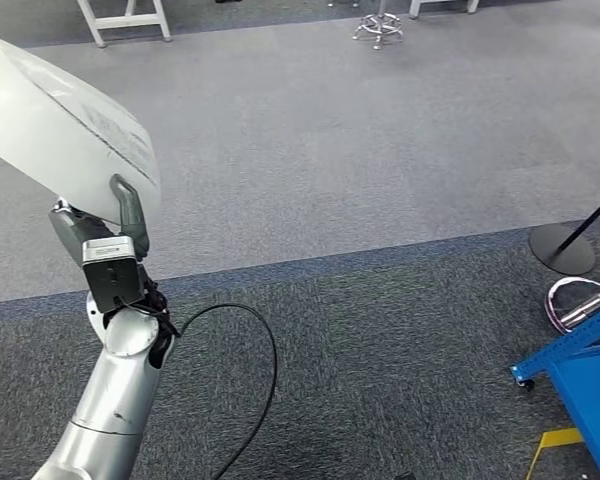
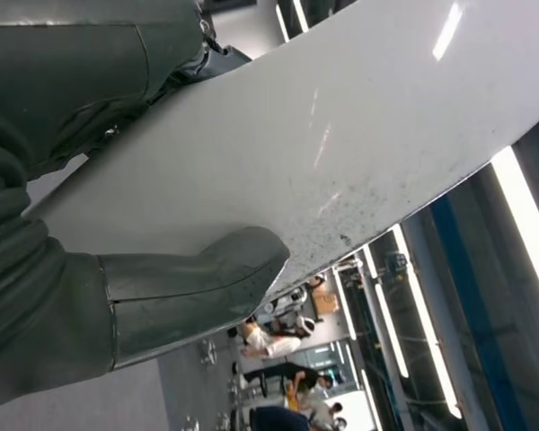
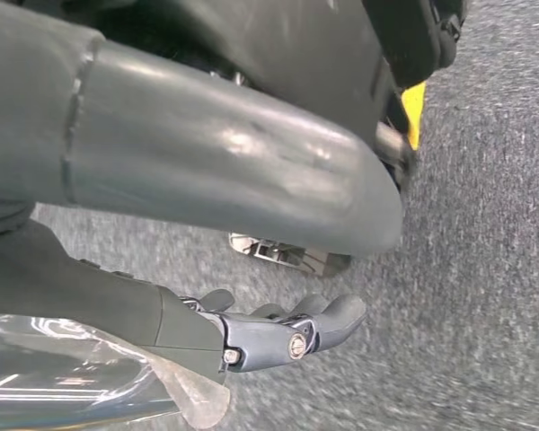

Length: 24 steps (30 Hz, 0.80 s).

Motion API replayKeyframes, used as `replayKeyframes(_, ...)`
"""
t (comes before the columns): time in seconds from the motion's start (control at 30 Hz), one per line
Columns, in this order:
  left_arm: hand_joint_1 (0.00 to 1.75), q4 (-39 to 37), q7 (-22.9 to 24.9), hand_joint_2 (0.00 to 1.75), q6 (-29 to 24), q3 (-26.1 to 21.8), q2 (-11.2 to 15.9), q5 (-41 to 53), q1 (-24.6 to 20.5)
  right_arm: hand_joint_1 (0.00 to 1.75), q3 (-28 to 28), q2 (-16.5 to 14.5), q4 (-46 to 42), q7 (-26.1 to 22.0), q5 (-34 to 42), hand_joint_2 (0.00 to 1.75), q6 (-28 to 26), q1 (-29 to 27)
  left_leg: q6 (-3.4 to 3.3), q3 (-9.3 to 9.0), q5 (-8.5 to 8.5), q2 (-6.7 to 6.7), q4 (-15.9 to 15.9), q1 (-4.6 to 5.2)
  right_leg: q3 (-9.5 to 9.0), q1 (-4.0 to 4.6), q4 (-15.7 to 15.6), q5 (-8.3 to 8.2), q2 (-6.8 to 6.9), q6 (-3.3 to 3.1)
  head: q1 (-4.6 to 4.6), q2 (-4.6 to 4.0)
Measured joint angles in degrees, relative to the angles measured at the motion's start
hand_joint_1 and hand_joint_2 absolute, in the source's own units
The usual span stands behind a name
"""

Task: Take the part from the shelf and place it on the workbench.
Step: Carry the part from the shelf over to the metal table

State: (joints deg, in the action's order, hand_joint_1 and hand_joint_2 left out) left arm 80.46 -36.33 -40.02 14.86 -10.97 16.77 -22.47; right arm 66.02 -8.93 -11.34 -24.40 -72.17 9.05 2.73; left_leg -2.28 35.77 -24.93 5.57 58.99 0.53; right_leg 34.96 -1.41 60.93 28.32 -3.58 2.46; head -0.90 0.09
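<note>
Left hand point(image 1: 123, 225) clamped on the lower edge of the part point(image 1: 63, 130), a broad white curved panel, thumb pressed flat across its near face at left of the head view; grip near the rim, likely to keep the panel raised above the arm and off the floor during carrying. Close-up from the left wrist: grey thumb point(image 2: 206, 287) laid against the scuffed white surface, darker fingers behind it. Right hand point(image 3: 280, 332) hanging low over grey carpet point(image 1: 342, 150), fingers loosely extended, nothing in its grasp, a fold of clear plastic wrap point(image 3: 83, 377) beside it. Blue metal frame point(image 1: 584, 370) at lower right of the head view. No counter in sight; placing judged some way off.
</note>
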Motion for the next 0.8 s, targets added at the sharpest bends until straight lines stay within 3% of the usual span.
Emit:
replayKeyframes(0.07,1.75,0.0,0.0,1.75,0.0,0.0,0.0,0.0,0.1,0.0,0.0,0.0,0.0,0.0,0.0,0.0,0.0,0.0,0.74,0.38,0.14,1.27,0.2,-0.09,-1.09,0.0,-1.7,-0.04,-0.81,-0.33,0.01,0.0)
replayKeyframes(0.1,1.75,0.0,0.0,1.75,0.0,0.0,0.0,0.0,0.1,0.0,0.0,0.0,0.0,0.0,0.0,0.0,0.0,0.0,1.05,0.53,0.26,1.77,0.1,-0.22,-1.23,0.06,-1.8,-0.18,-0.16,-0.65,0.0,0.0)
replayKeyframes(0.13,1.75,0.0,0.0,1.75,0.0,0.0,0.0,0.0,0.1,0.0,0.0,0.0,0.0,0.0,0.0,0.0,0.0,0.1,1.34,0.67,0.15,1.39,0.2,-0.24,-1.35,0.1,-1.9,-0.29,0.48,-0.97,-0.03,-0.01)
replayKeyframes(0.2,1.75,0.0,0.0,1.75,0.0,0.0,0.1,0.0,0.1,0.0,0.0,-0.1,0.0,-0.1,0.0,0.0,0.0,0.2,1.87,1.84,-1.57,-1.34,2.9,-0.13,-1.65,0.05,-2.2,-0.38,1.9,-1.7,-0.4,-0.01)
replayKeyframes(0.27,1.75,0.0,0.0,1.75,-0.1,0.0,0.1,0.0,0.2,0.0,0.0,-0.1,0.0,-0.1,0.0,0.0,0.0,0.0,2.37,4.91,-5.13,-4.15,9.9,-0.22,-1.83,0.2,-2.3,-0.17,3.51,-2.24,-0.74,0.0)
replayKeyframes(0.33,1.75,0.0,0.0,1.75,-0.1,0.0,0.2,0.0,0.4,0.0,0.0,-0.1,0.0,-0.1,0.0,0.0,0.0,-0.2,2.67,7.71,-7.16,-4.8,15.9,-0.52,-1.95,0.28,-2.3,0.05,5.19,-2.41,-0.74,0.0)
replayKeyframes(0.37,1.75,0.0,0.0,1.75,-0.1,0.0,0.2,0.0,0.5,0.0,0.0,0.0,0.0,-0.1,0.0,0.0,0.0,-0.2,2.73,7.84,-6.63,-4.9,16.2,-0.63,-2.03,0.29,-2.3,0.18,5.96,-2.4,-0.75,-0.01)
replayKeyframes(0.43,1.75,0.0,0.0,1.75,-0.1,0.0,0.3,0.0,0.5,0.0,0.0,-0.1,0.0,-0.1,0.0,0.0,0.0,-0.1,2.55,4.96,-2.97,-5.82,10.5,-0.67,-2.45,0.3,-2.3,0.53,7.4,-2.21,-0.75,-0.01)
replayKeyframes(0.5,1.75,0.0,0.0,1.75,-0.1,0.1,0.2,0.0,0.4,0.0,0.0,-0.1,0.0,-0.1,0.0,0.0,0.0,0.0,2.08,1.26,-0.53,-8.49,3.3,-0.08,-2.93,0.54,-2.2,1.02,8.63,-1.72,-0.76,-0.01)
replayKeyframes(0.57,1.75,0.0,0.0,1.75,-0.1,0.1,0.2,0.0,0.3,0.0,0.0,-0.1,0.0,-0.1,0.0,0.0,0.0,0.0,1.51,0.05,-0.64,-9.79,0.6,0.52,-3.25,0.84,-2.3,1.38,9.87,-1.17,-0.71,0.0)
replayKeyframes(0.6,1.75,0.0,0.0,1.75,-0.1,0.1,0.2,0.0,0.3,0.0,0.0,-0.1,0.0,-0.1,0.0,0.0,0.0,0.1,1.17,0.05,-0.71,-9.18,0.3,0.55,-3.47,0.89,-2.4,1.52,10.59,-0.9,-0.71,0.0)
replayKeyframes(0.63,1.75,0.0,0.0,1.75,-0.1,0.1,0.2,0.0,0.3,0.0,0.1,-0.1,0.0,-0.1,0.0,0.0,0.0,0.2,0.87,-0.01,-0.64,-8.51,0.1,0.45,-3.59,0.81,-2.4,1.79,10.62,-0.57,-0.68,0.0)
replayKeyframes(0.7,1.75,0.0,0.0,1.75,-0.1,0.1,0.1,0.0,0.2,0.0,0.0,-0.1,0.0,-0.1,0.0,0.0,0.1,0.4,0.2,-0.28,-0.47,-7.1,-0.3,0.08,-2.74,0.54,-0.3,3.32,8.16,-0.07,-0.51,-0.01)
replayKeyframes(0.77,1.75,0.0,-0.1,1.75,-0.1,0.1,-0.1,0.0,0.2,0.0,0.0,-0.1,0.0,-0.1,0.0,0.0,0.1,0.2,-0.28,-0.39,-0.45,-5.73,-0.4,-0.14,0.59,0.34,6.0,6.22,4.87,0.11,-0.19,-0.01)
replayKeyframes(0.8,1.75,0.0,-0.1,1.75,0.0,0.1,-0.2,-0.1,0.3,0.0,0.0,-0.1,0.0,-0.1,0.0,0.0,0.1,0.1,-0.41,-0.39,-0.48,-5.0,-0.4,-0.15,2.76,0.33,9.7,7.55,4.21,0.18,-0.09,-0.01)
